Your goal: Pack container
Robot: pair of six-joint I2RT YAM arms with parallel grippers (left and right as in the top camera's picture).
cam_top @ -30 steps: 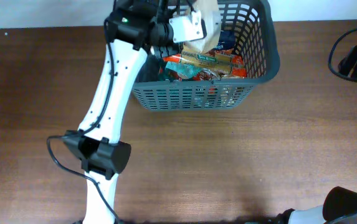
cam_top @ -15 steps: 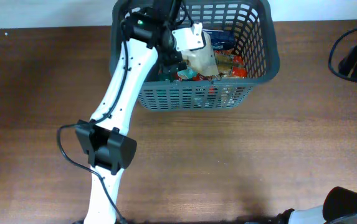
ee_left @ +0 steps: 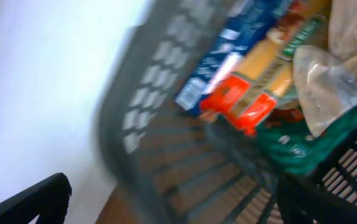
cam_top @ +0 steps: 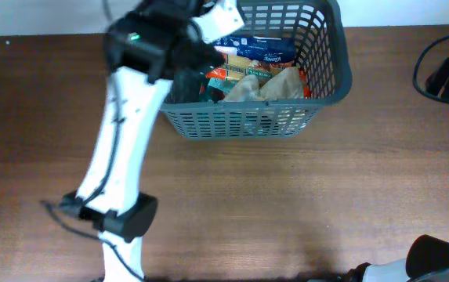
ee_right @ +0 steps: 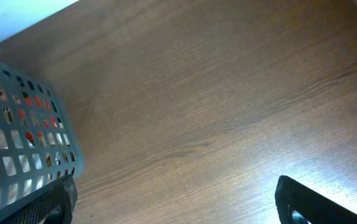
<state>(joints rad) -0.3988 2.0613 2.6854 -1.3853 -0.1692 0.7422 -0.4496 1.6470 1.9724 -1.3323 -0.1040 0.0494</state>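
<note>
Overhead and wrist views of a packing station. The container (cam_top: pixel 240 121), a dark grey slotted basket, stands on the wooden counter (cam_top: pixel 287 204) at its far edge, a little right of centre. Inside it lie several packets piled against one another: a blue packet (cam_top: pixel 259 47) toward the far wall, an orange packet (cam_top: pixel 236 66) beside it, and a clear bag (cam_top: pixel 271 86) of pale contents on top near the front wall. The left arm (cam_top: pixel 122 133) reaches from the near edge up over the container's left rim. The left gripper (ee_left: pixel 172 193), seen in its blurred wrist view, has its two dark fingers (ee_left: pixel 35 202) spread wide; nothing lies between them and they touch nothing. Beyond them appear the container's rim (ee_left: pixel 141 118), the blue packet (ee_left: pixel 228 50), the orange packet (ee_left: pixel 253 93), the clear bag (ee_left: pixel 334 68) and a green packet (ee_left: pixel 296 140). The right gripper (ee_right: pixel 175 193) is likewise spread wide and holds nothing; it hangs over bare counter (ee_right: pixel 215 93), with a corner of the container (ee_right: pixel 16 143) at the left of its view, apart from the fingers (ee_right: pixel 315 202). A black cable (cam_top: pixel 424 55) on the right arm loops above the counter's far right.
</note>
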